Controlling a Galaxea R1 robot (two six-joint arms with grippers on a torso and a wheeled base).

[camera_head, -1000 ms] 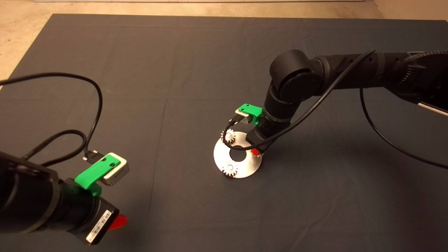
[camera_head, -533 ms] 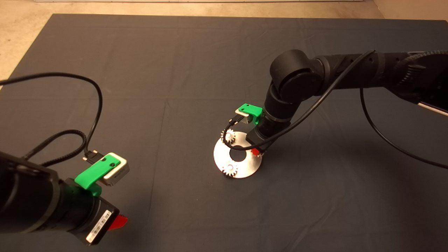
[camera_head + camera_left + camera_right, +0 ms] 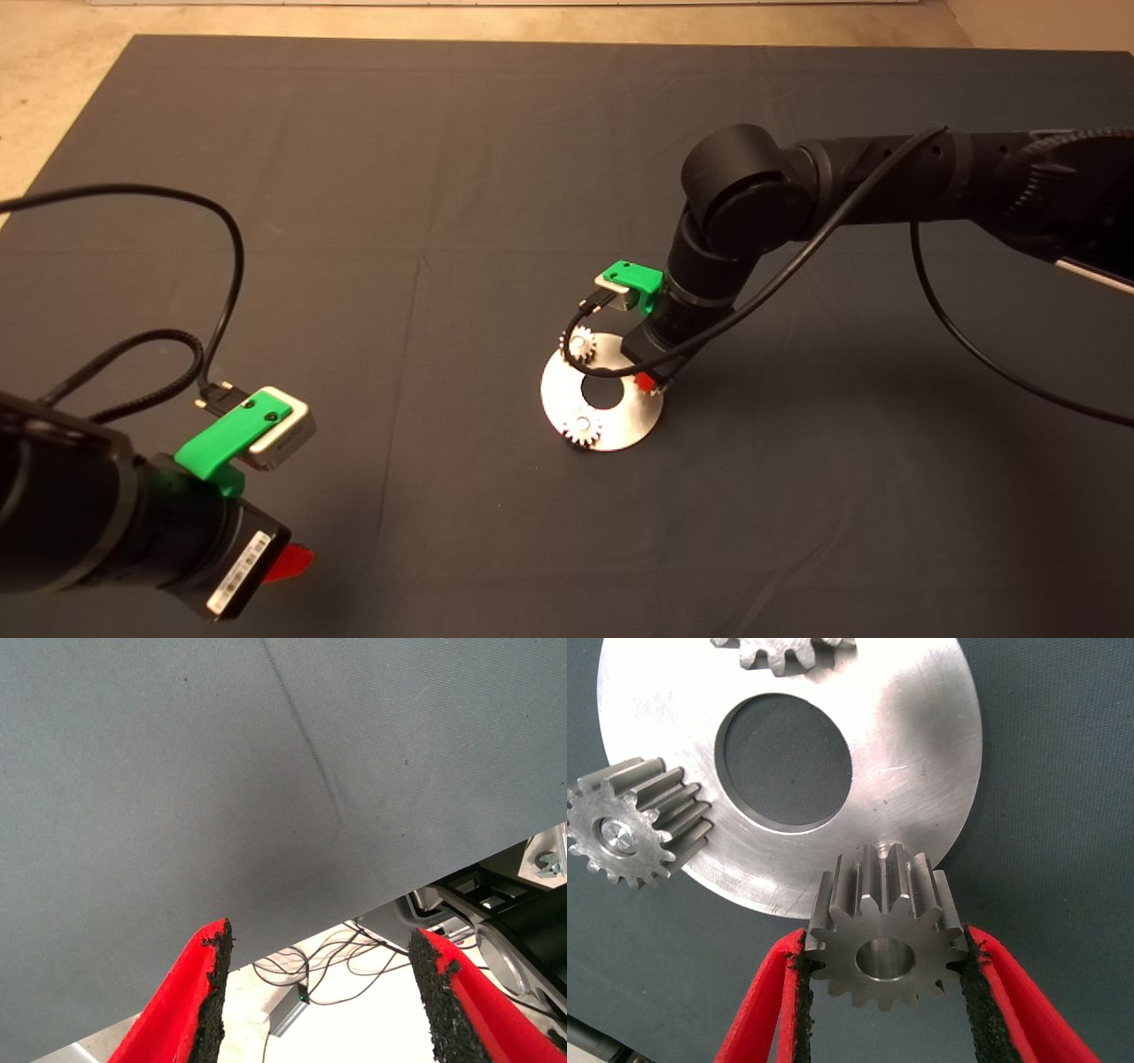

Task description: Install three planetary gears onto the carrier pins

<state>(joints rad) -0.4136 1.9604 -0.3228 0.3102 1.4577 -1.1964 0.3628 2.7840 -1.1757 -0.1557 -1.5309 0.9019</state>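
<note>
While pinching the last of the planetary gears (image 3: 881,930) by its tooth tips, jaws drawn narrow around it, hovers low at the rim of the disc (image 3: 921,753): so much for the right gripper (image 3: 884,950). Holds the gear with its bore toward the wrist camera, just off the disc's edge, not yet on a peg. Shows two other gears (image 3: 633,828) (image 3: 784,649) already seated on their carrier pins (image 3: 616,835), near the rim and well apart. Hides the free pin behind the held gear; possibly lets a small stub peek out at the gear's far edge, though hard to confirm. Risks, first, a misaligned bore: by lowering blind onto a peg barely visible, could land the gear's face on the pin top and jam or tilt it there. Risks a slip too: little contact on tooth tips, hence a twist between the pads or a drop onto the mat (image 3: 354,221) under any sideways push from the pin. Could also shove the disc, apparently loose on the cloth, and drag the seated gears along. Leaves the left gripper (image 3: 288,563) parked at the lower left edge, jaws partly open and holding nothing, over the mat's border.
</note>
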